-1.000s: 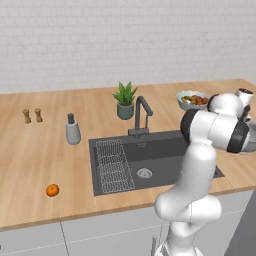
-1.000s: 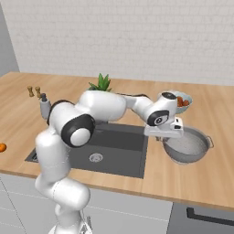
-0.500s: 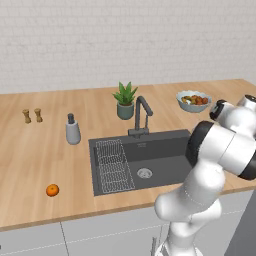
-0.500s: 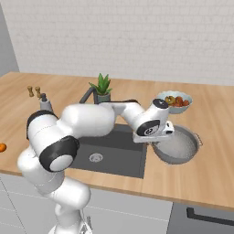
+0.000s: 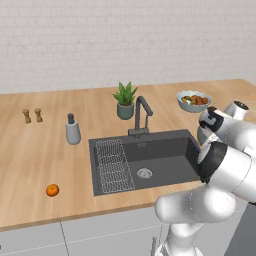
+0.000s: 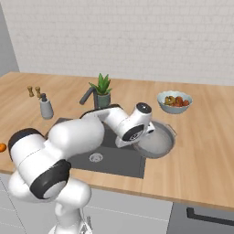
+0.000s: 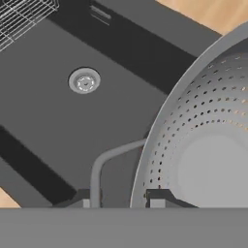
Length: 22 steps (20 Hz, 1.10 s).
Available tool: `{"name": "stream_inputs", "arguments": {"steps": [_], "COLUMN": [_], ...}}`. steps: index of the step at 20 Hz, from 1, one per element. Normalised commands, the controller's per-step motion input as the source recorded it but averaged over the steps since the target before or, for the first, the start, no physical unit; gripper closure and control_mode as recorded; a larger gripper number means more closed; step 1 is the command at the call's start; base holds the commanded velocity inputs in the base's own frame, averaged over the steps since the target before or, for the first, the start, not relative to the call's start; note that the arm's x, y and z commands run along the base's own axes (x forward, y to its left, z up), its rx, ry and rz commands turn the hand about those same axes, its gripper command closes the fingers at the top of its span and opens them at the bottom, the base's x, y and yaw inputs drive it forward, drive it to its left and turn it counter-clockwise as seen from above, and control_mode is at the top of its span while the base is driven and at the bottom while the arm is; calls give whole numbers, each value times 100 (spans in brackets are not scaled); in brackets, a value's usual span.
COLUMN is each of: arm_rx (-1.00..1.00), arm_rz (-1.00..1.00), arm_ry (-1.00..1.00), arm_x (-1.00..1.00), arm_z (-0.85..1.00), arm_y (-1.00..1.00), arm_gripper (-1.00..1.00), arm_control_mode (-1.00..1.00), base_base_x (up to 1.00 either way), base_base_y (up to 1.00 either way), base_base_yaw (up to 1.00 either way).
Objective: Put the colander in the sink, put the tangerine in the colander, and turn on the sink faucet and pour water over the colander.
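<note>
Hand view shows the hand (image 7: 118, 201) clamped on the rim of the colander (image 7: 203, 145), beside its wire handle, with the bowl raised over the right edge of the sink (image 7: 72, 121). Compared with a second ago, the colander has moved left from over the desk (image 6: 201, 155) toward the basin. The tangerine (image 5: 52, 190) lies on the desk left of the sink.

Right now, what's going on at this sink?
The robot arm has the colander gripped at its rim by the end effector, which is shut on it, and holds it over the right edge of the sink, not yet down in the basin. The tangerine lies on the counter left of the sink. No water shows at the faucet.
</note>
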Motion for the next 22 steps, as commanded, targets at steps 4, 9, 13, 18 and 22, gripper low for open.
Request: {"name": "stream_inputs", "arguments": {"steps": [4,9,13,18,22], "arm_rx": [0,0,-7,-12,-10], "arm_rz": [27,25,19,17,14], "arm_ry": [0,0,0,-1,-1], "arm_x": [0,4,3,0,14], "arm_z": [0,0,-16,-29,-51], "arm_y": [92,95,94,66,44], "arm_gripper": [100,100,100,100,100], "arm_control_mode": [-100,-100,-100,-100,-100], "base_base_x": [0,0,0,0,0], "base_base_y": [0,0,0,0,0], "base_base_yaw": [0,0,0,0,0]}}
